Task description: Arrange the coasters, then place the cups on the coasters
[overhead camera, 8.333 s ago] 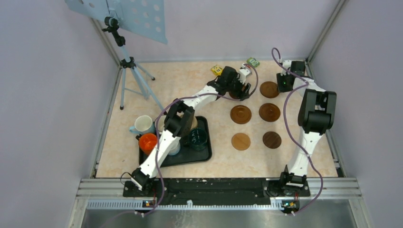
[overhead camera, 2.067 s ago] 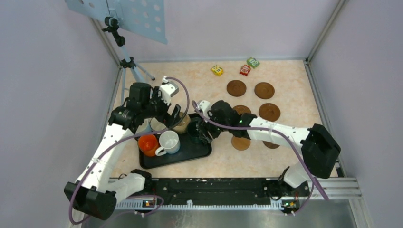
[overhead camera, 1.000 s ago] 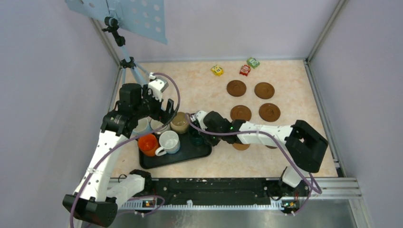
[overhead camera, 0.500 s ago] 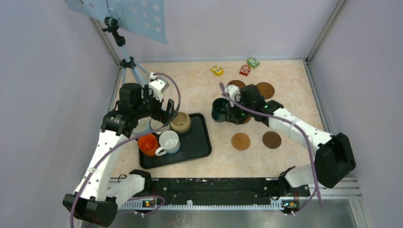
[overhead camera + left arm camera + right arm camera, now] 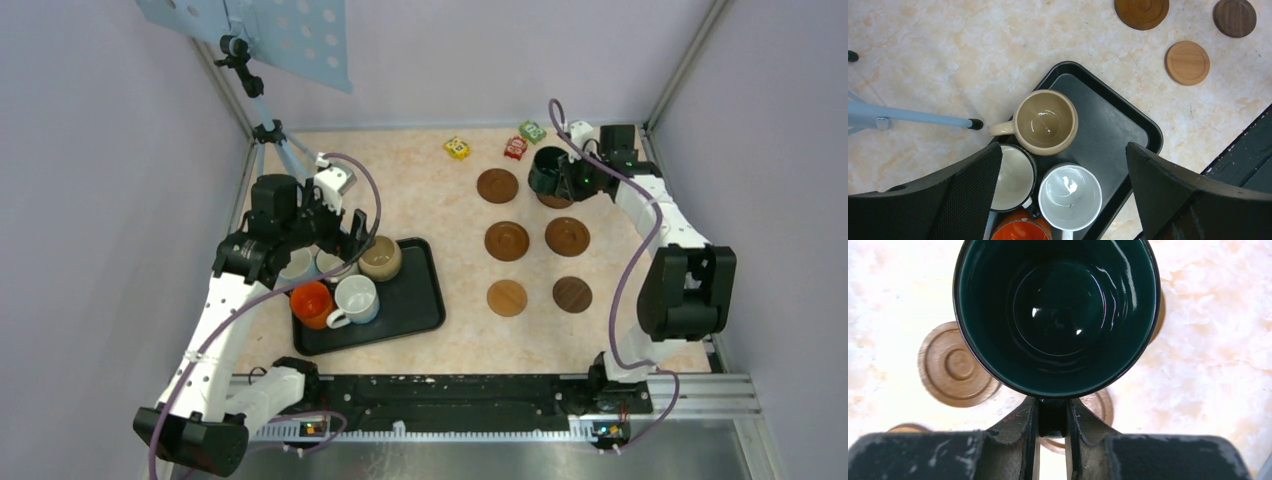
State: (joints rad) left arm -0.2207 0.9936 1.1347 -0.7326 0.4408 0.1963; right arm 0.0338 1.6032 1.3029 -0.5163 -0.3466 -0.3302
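My right gripper point(image 5: 568, 176) is shut on the handle of the dark green cup point(image 5: 547, 169), and holds it upright over the back-right coaster point(image 5: 557, 201), which is mostly hidden. In the right wrist view, the green cup point(image 5: 1055, 315) fills the frame, its handle pinched in my right gripper point(image 5: 1052, 418). Several other brown coasters lie in two columns, among them one at back left point(image 5: 497, 185) and one at front right point(image 5: 572, 294). My left gripper point(image 5: 1063, 160) hangs open above the black tray point(image 5: 1108, 125), which holds the beige cup point(image 5: 1045, 121), white cup point(image 5: 1070, 196), dark-rimmed cup point(image 5: 1010, 177) and orange cup point(image 5: 1020, 227).
Yellow point(image 5: 457, 148), red point(image 5: 515, 148) and green point(image 5: 532, 131) blocks lie at the back edge. A tripod point(image 5: 275, 135) with a blue perforated panel stands at the back left. Grey walls enclose the table on three sides.
My right arm has carried the green cup from the table's middle to the back right, over the far coaster. The left arm has risen and moved left.
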